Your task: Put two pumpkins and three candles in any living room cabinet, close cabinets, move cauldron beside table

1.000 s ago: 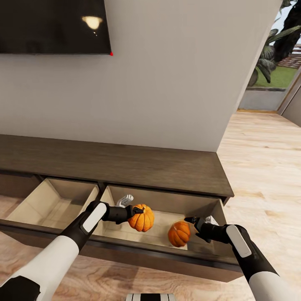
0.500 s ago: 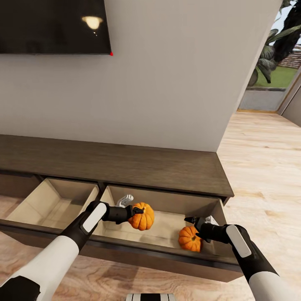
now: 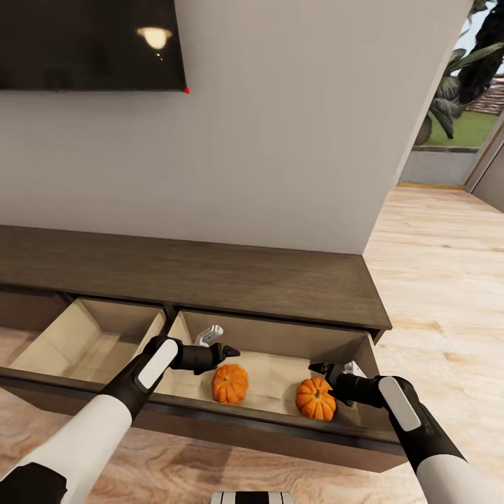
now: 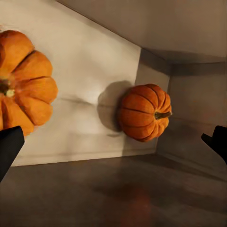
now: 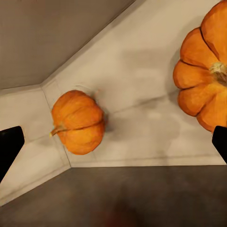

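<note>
left pumpkin (image 3: 230,383) dropped into drawer (image 3: 280,409), left fingers (image 3: 232,349) empty

I'm looking at a plain grey wall (image 3: 280,140) with a dark TV screen (image 3: 87,42) mounted up top — a ceiling light glares off it. Light wood floor (image 3: 441,280) runs off to the right, toward a glass opening (image 3: 465,105) with plants and grass outside.

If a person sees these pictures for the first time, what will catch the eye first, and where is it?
Two bright orange pumpkins lie on the pale floor of the open right drawer of the dark cabinet: the left pumpkin and the right pumpkin. The left gripper and the right gripper hover open just above them, holding nothing. A black screen hangs on the wall above.
</note>
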